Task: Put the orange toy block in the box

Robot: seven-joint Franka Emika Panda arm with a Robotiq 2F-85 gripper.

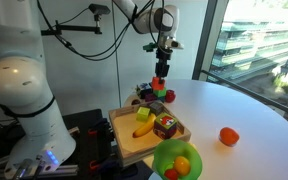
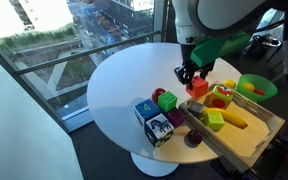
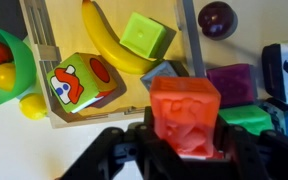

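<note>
Wrist view: the tool [image 3: 184,140] is clamped on the small red-orange plain cube [image 3: 185,110], held above the white worktop [image 3: 2,140] beside the shallow light-wood tray [image 3: 188,35]; grasp done, carrying over and release remain.

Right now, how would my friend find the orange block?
Look at the round white table, then the wooden tray at its edge. Right beside the tray hangs the gripper, pinching the orange toy block: plain red-orange, and the only block being gripped, unlike the green cube lying in the tray.
</note>
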